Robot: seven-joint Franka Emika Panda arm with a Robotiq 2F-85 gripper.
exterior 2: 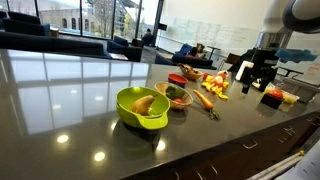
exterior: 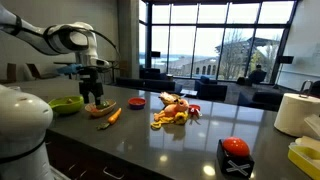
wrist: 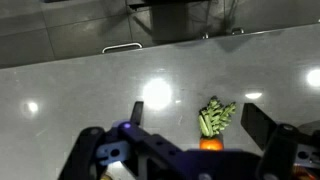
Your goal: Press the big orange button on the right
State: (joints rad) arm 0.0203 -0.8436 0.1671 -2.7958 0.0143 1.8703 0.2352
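Countertop (exterior: 200, 135) first: dark and glossy, fills the lower half of both exterior views and mirrors the ceiling lights. Beyond it, tall windows (exterior: 215, 35) and lounge seating (exterior: 160, 75) on the far side of the room.

Next, robot arm (exterior: 60, 38): white, comes in from the far left and bends down over the left part of the counter. At its end, gripper (exterior: 93, 97): hangs above the surface, touches nothing, grips nothing. From the wrist view, fingers (wrist: 137, 115) spread wide apart over the grey surface.

Then paper towel roll (exterior: 297, 112): white, stands upright at the right edge. After it, green bowl (exterior: 67, 104): sits at the far left, just left of the gripper in an exterior view, and holds a yellowish piece (exterior 2: 146, 103). Mid-counter, pile of toy food (exterior: 175, 113): yellow and red, lies loose on the surface.

Smaller again, big orange button (exterior: 235, 147): domed, orange-red, tops a small black box (exterior: 238, 166) with a white X on its front. Stands at the near right of the counter, right of the food pile and well apart from the gripper. Untouched.

Then small wicker basket (exterior: 98, 110): flat, lies beyond the gripper, just right of the green bowl. Last, carrot (exterior: 115, 116): lies just beside the basket, and shows its green top (wrist: 216, 116) in the wrist view, between the fingers and nearer the right-hand one.
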